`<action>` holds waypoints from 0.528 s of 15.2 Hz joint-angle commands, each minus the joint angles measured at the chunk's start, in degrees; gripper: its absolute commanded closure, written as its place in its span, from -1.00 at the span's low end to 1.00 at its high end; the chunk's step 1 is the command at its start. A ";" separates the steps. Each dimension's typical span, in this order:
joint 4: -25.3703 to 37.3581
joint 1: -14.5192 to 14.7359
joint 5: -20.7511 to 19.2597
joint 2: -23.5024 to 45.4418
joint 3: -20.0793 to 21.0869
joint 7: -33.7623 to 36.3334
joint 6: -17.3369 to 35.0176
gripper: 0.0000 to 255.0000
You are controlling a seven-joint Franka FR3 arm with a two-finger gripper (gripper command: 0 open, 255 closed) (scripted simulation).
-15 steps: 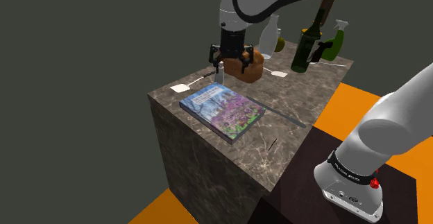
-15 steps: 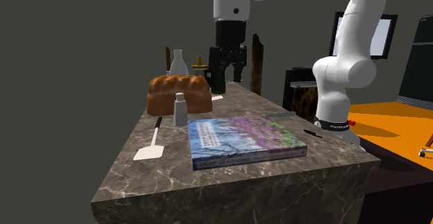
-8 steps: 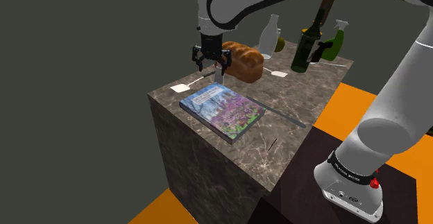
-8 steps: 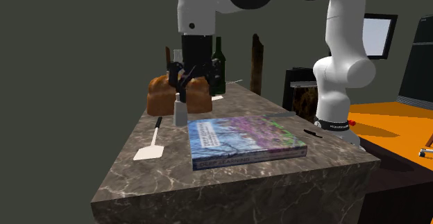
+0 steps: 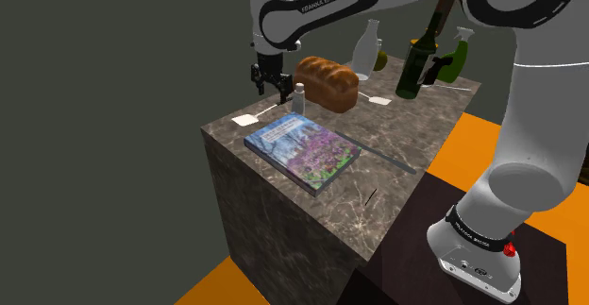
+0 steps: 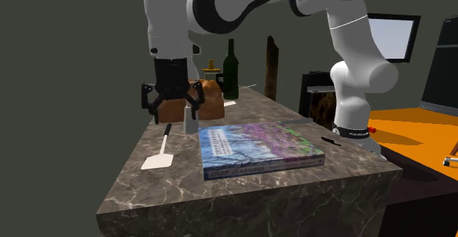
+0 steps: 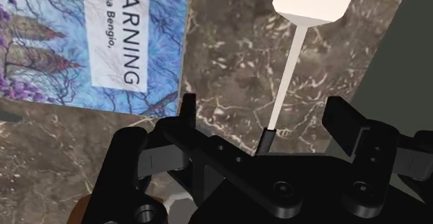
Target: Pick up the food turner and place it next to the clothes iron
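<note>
Flat white turner [image 7: 316, 1] (veined marble tabletop [image 7: 229, 56])

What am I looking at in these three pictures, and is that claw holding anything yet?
It is one white robot arm with a black two-finger gripper. One picture looks down from beside its stand, another looks low along the counter, and the third comes from a camera on the hand. On the dark veined counter lie a white food turner, a colourful book, a bread loaf, a small pale bottle and taller bottles behind. The gripper hangs open above the turner's handle, holding nothing.
</note>
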 commanded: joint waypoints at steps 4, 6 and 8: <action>8.34 1.14 -1.30 7.28 -2.57 5.90 -0.95 -1.00; 7.55 1.11 -1.53 7.78 -2.71 6.06 0.32 -1.00; 6.82 1.10 -1.77 8.32 -2.86 6.22 1.56 -1.00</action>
